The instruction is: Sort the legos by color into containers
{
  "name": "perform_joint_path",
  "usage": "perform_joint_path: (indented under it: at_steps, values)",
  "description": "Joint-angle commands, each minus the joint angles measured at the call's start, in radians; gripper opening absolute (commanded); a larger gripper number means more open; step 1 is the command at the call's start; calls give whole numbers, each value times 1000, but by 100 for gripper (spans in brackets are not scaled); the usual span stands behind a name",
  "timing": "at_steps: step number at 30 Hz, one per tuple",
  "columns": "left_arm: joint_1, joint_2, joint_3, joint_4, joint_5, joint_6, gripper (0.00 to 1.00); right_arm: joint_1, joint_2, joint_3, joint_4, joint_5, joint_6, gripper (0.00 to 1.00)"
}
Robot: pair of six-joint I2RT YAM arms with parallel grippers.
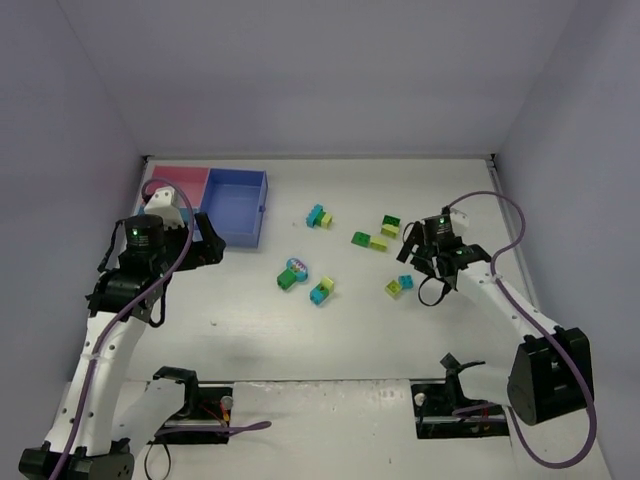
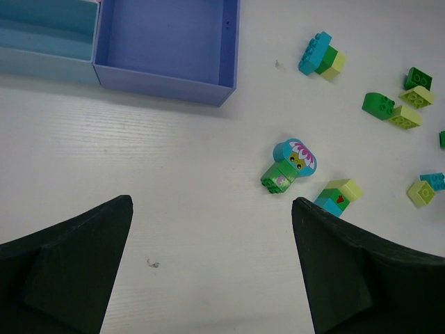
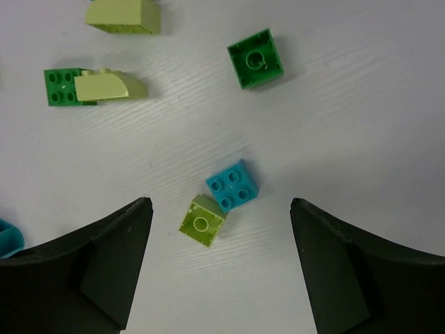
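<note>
Seen from above, both arms reach over the white table (image 1: 250,340), with every lego loose on it and none in the containers as far as we can tell. The pink tray (image 1: 180,178) and medium-blue tray (image 1: 238,205) sit at the far left. The left gripper (image 1: 208,250) hangs just in front of them, and the right gripper (image 1: 422,268) is over the right-hand scatter.

In the left wrist view, the left gripper (image 2: 212,205) stands wide open and holds nothing. Ahead lie the light-blue tray (image 2: 45,59) and the medium-blue tray, its visible floor bare. To the right is a flower-printed teal piece (image 2: 297,154) joined to a dark green brick (image 2: 278,177).

In the right wrist view, the right gripper (image 3: 221,203) is likewise spread wide and empty. It is poised above a teal brick (image 3: 233,184) and a yellow-green brick (image 3: 202,220) that touch at 1 corner.

We judge the hazard lies here: with 2 colours touching between the jaws, a closing grip could pinch both or flick 1 aside, sending a brick to the wrong tray. Joined mixed-colour pairs pose the same risk
</note>
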Motion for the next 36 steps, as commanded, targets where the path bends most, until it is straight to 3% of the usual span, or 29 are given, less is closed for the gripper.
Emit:
perform_joint_path:
  at_steps: [1,11,18,36]
  values:
    - [-8,8,9,36,30,-24,90,48,23,-10,-16,68,190,77]
    - [-14,13,-8,29,53,-37,90,63,171,-28,-20,119,379,80]
    - [-23,8,-15,21,61,-37,90,63,247,2,0,136,393,79]
    - [-42,10,-28,10,65,-28,90,63,325,19,10,119,461,61]
